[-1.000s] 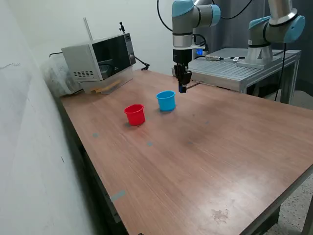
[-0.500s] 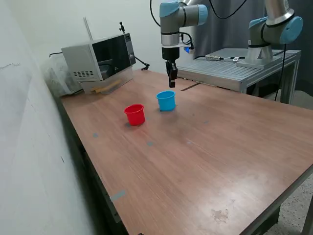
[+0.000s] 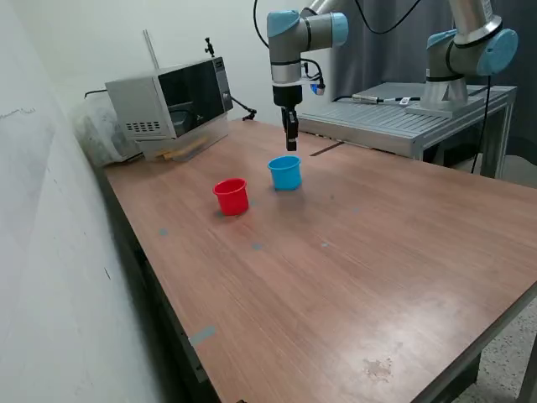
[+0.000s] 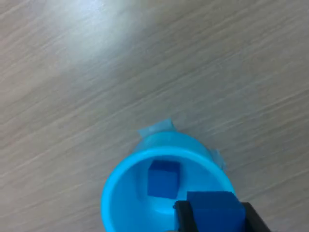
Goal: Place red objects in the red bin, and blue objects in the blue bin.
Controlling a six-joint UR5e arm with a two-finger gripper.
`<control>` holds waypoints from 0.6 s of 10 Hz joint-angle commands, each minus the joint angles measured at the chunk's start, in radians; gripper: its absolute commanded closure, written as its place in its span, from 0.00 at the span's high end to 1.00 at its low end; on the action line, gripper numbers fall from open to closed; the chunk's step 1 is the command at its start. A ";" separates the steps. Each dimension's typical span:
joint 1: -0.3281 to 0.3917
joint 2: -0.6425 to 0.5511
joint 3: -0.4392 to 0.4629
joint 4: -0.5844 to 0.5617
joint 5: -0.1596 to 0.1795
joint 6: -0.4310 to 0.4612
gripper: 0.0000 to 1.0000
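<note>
Since the earlier frames, your arm has shifted toward the exterior view's left and now holds the gripper [image 3: 290, 144] above the blue bin [image 3: 285, 173], where before it hung off to that cup's right side.

Take the blue bin as your landmark. Nearest the exterior camera, the wooden table [image 3: 352, 277] runs bare in front of the cup. The red bin [image 3: 232, 196] stands upright just beside the blue bin, on its near-left side in the exterior view, with a gap between the two. No red cubes are visible in either view; you cannot see into the red bin from this angle.

At the blue bin itself, the wrist view shows one dark blue cube [image 4: 163, 179] lying on the cup floor. A second dark blue cube [image 4: 215, 211] is pinched between the black fingers [image 4: 184, 217] of the gripper [image 4: 216, 218], above the cup's rim and clear of it.

Beyond the blue bin, a microwave [image 3: 172, 102] sits at the far edge of the table, toward the exterior view's left. The base of your arm [image 3: 466, 54] stands on a grey metal bench [image 3: 403, 122] behind the table, toward the exterior view's right.
</note>
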 commanded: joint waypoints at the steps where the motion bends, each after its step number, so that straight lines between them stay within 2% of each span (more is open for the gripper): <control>1: -0.022 0.021 -0.003 0.001 0.000 0.000 0.00; 6: -0.036 0.037 -0.020 0.000 0.000 0.000 0.00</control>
